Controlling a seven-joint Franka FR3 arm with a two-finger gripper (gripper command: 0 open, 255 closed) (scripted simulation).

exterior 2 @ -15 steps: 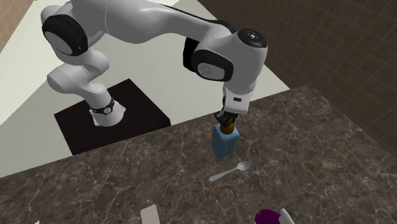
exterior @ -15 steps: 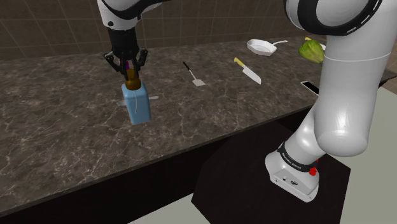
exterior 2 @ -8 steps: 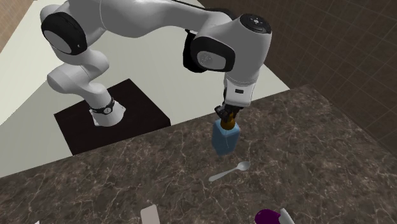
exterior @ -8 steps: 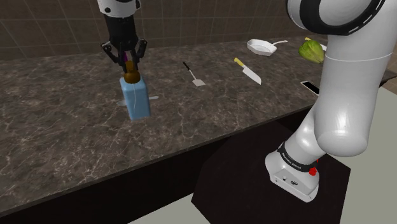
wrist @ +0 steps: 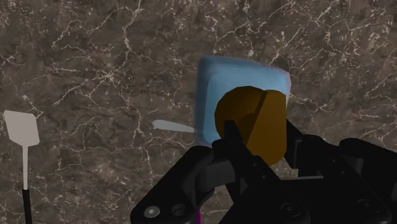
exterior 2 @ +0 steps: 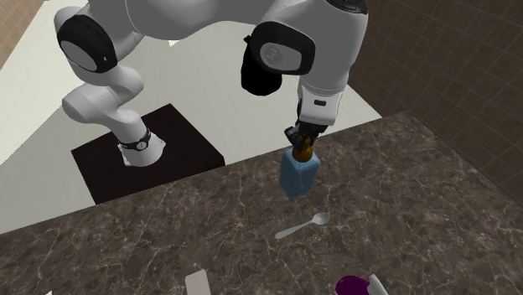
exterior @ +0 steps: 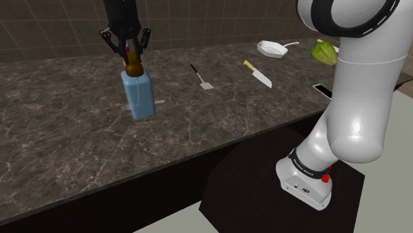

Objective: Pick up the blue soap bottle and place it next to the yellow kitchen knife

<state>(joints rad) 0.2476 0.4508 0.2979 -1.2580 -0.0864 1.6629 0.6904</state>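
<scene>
Tool (exterior: 130, 56): closed on the brown cap of the blue soap bottle (exterior: 137, 98), upright, seemingly just off the table (exterior: 66, 145), left part | Step: lift, likely | Next: carry right over the spatula (exterior: 202, 77) to the yellow-handled knife (exterior: 258, 74) | Room: bare table around the knife; near edge close to it.

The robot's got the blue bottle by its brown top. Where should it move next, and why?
Probably carry the bottle toward the shoulder view's right, to the yellow-handled knife. The gripper is shut on its brown cap and the bottle seems to hang just clear of the counter, while the knife lies well away, beyond the spatula.
</scene>
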